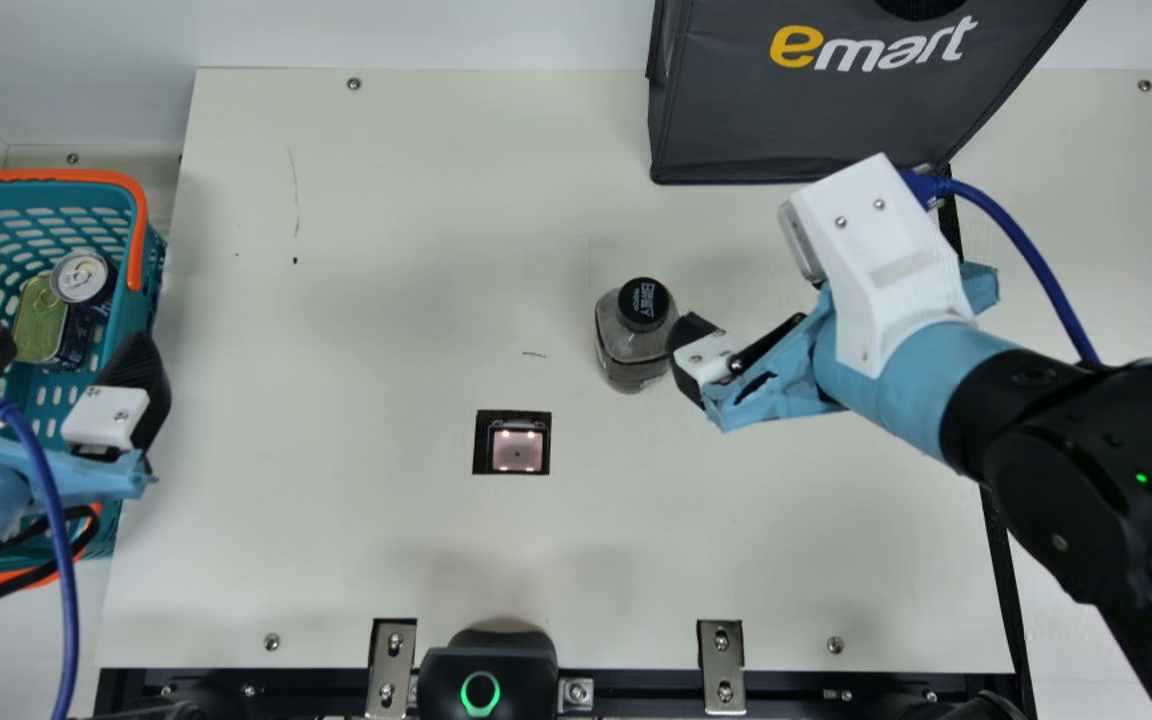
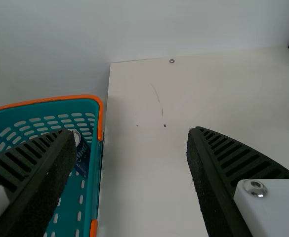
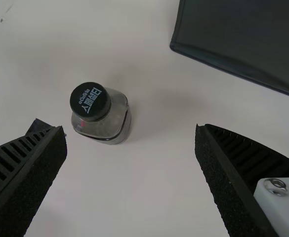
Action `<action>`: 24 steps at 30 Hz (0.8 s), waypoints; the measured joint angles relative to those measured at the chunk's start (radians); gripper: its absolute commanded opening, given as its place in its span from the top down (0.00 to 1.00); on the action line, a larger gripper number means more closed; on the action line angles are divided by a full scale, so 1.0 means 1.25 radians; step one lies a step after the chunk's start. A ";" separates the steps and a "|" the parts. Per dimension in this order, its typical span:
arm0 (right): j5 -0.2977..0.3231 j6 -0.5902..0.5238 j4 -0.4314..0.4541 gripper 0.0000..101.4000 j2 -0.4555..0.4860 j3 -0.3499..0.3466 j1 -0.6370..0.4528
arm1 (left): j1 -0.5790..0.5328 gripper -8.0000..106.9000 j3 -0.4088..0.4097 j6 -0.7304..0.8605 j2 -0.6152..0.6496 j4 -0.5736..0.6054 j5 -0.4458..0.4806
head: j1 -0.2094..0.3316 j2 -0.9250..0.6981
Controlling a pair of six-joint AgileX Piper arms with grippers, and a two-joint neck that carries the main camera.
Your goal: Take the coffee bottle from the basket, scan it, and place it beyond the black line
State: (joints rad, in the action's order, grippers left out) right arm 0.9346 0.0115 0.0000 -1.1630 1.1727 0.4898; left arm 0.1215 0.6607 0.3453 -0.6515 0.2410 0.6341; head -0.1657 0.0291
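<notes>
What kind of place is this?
Probably a pretend shop checkout: there's a teal plastic basket with orange rims holding cans, a small square scanner window in the cream table, and a dark grey shopping bag.

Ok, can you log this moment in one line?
coffee bottle: upright on table, unheld | right pincer: open, nearby | left pincer: open | cans: in basket

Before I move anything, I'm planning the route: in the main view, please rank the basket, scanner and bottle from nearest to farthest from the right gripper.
From the right gripper:
1. Bottle: upright on the table, just left of it.
2. Scanner: farther left, nearer the table's front edge.
3. Basket: at the far left.
</notes>
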 measured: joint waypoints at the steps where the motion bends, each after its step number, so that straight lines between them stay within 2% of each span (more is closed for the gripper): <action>1: -0.003 0.002 0.000 0.10 -0.005 -0.001 0.004 | 0.000 0.15 0.000 0.000 0.000 0.000 0.000 | 0.001 0.000; 11: -0.039 0.027 0.020 0.10 -0.057 0.004 0.043 | 0.000 0.15 0.000 0.000 0.000 0.000 0.000 | 0.001 0.000; 24: -0.062 0.059 0.037 0.10 -0.121 0.019 0.092 | 0.000 0.15 0.000 0.000 0.000 0.000 0.000 | 0.000 0.000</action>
State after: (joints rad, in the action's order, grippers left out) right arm 0.8566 0.0849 0.0460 -1.3140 1.1961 0.6043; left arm 0.1215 0.6607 0.3453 -0.6515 0.2410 0.6341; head -0.1657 0.0291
